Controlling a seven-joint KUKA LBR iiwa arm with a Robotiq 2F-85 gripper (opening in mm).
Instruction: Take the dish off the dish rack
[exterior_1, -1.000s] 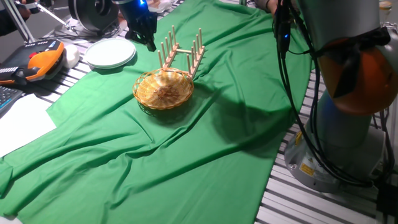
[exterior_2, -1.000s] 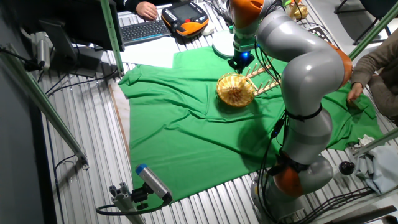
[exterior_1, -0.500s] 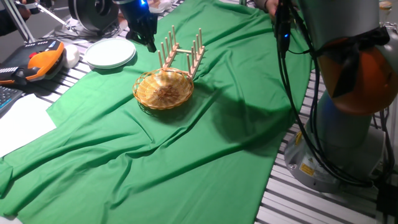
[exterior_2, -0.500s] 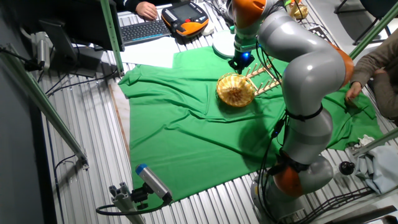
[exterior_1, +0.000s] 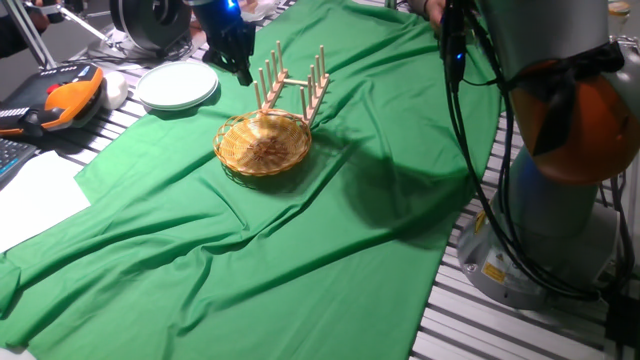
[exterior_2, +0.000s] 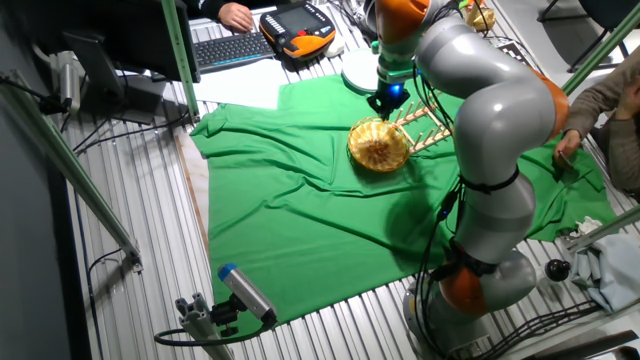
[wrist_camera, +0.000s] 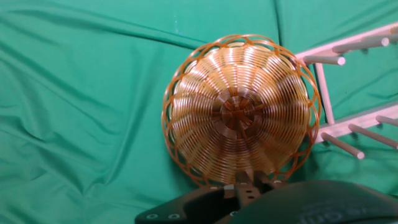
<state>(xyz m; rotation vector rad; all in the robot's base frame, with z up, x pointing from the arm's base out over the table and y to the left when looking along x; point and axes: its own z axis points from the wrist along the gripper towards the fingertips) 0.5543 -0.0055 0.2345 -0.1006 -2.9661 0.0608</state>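
Observation:
The dish (exterior_1: 263, 145) is a golden woven wicker bowl that lies open side up on the green cloth, its rim against the near end of the dish rack (exterior_1: 295, 85). The rack is light wood with upright pegs. My gripper (exterior_1: 242, 70) hangs above the bowl, holding nothing. In the other fixed view the gripper (exterior_2: 388, 102) is just above the bowl (exterior_2: 379, 146) and the rack (exterior_2: 425, 128). The hand view looks down into the bowl (wrist_camera: 239, 112), with the rack (wrist_camera: 348, 124) to the right and the fingertips (wrist_camera: 252, 182) close together.
Stacked white plates (exterior_1: 177, 85) sit left of the rack. An orange teach pendant (exterior_1: 70, 100) lies beyond the wrinkled green cloth (exterior_1: 300, 250). The robot's base (exterior_1: 560, 200) stands at the right. A person's hand (exterior_2: 560, 150) rests at the cloth's edge.

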